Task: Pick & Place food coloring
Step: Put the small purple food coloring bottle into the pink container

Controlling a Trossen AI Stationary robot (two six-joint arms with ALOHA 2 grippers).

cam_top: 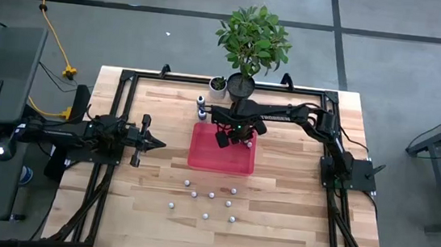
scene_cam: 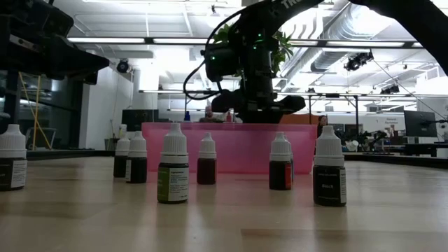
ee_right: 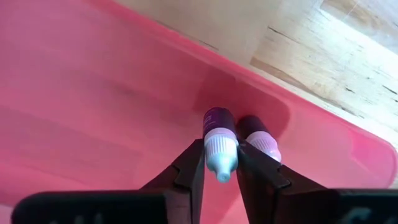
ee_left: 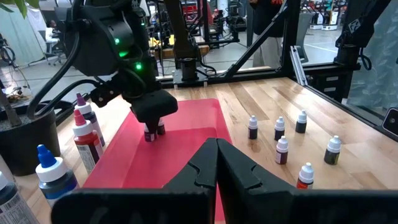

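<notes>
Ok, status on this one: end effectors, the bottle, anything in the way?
Right end effector in red tray, fingers around food coloring bottle. Second bottle right alongside. Left end effector shut, waiting beside tray.

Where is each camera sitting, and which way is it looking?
High: above the table, looking straight down; both arms show.
Low: at tabletop height, facing the bottle row; an arm hangs above.
Left wrist: past the shut left gripper toward the red tray.
Right wrist: right gripper around a bottle.
Shared: the tray.
</notes>
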